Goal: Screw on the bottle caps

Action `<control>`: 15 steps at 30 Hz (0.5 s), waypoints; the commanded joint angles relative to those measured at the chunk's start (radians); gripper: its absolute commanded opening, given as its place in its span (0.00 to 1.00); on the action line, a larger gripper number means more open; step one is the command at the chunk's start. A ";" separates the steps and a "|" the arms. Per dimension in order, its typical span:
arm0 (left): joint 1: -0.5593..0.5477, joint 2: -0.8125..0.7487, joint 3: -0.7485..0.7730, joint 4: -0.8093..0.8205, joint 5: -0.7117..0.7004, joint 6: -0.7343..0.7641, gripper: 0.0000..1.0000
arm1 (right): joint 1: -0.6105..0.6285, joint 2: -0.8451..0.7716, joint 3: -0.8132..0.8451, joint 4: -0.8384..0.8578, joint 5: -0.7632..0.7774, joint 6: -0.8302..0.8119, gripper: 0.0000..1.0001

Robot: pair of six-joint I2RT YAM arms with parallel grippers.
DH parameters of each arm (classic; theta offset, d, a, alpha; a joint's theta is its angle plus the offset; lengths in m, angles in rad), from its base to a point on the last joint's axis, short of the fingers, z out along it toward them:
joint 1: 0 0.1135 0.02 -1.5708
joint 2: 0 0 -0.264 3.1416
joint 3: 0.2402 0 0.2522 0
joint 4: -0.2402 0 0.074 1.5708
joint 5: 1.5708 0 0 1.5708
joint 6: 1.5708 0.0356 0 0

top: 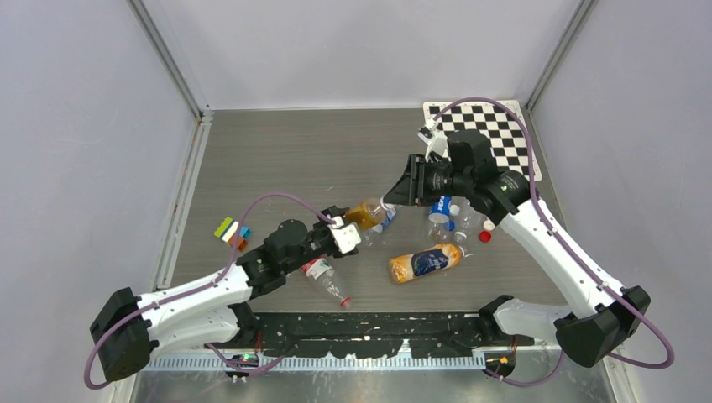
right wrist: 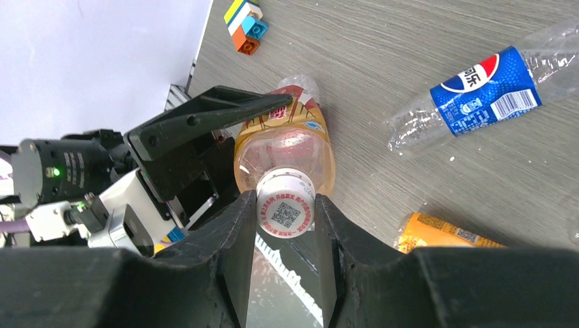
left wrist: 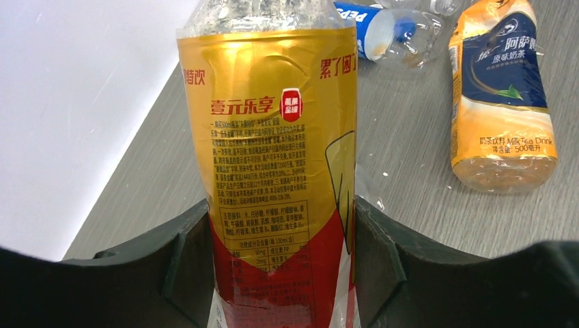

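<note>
The right gripper (right wrist: 285,199) is clamped on the small white round screw cap (right wrist: 285,213), which sits on the neck of the clear plastic bottle with a gold and red label (right wrist: 287,147). The left gripper (left wrist: 283,232) squeezes that bottle's labelled body between both fingers. On the grey wood-grain table (top: 319,159) nearby lie a blue-labelled clear Pepsi bottle (right wrist: 485,92) and an orange milk tea bottle (left wrist: 502,89). A loose red plastic cap (top: 484,237) and a loose white plastic cap (top: 489,225) rest just beside the right arm.
</note>
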 commanded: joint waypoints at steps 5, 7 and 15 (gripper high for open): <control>-0.031 0.013 0.000 0.257 -0.032 -0.010 0.00 | 0.028 0.037 0.013 0.018 0.137 0.185 0.12; -0.033 0.020 -0.005 0.275 -0.058 -0.011 0.00 | 0.028 0.044 0.020 0.000 0.172 0.219 0.12; -0.036 0.032 -0.018 0.303 -0.105 0.023 0.00 | 0.032 0.038 -0.022 0.047 0.261 0.484 0.09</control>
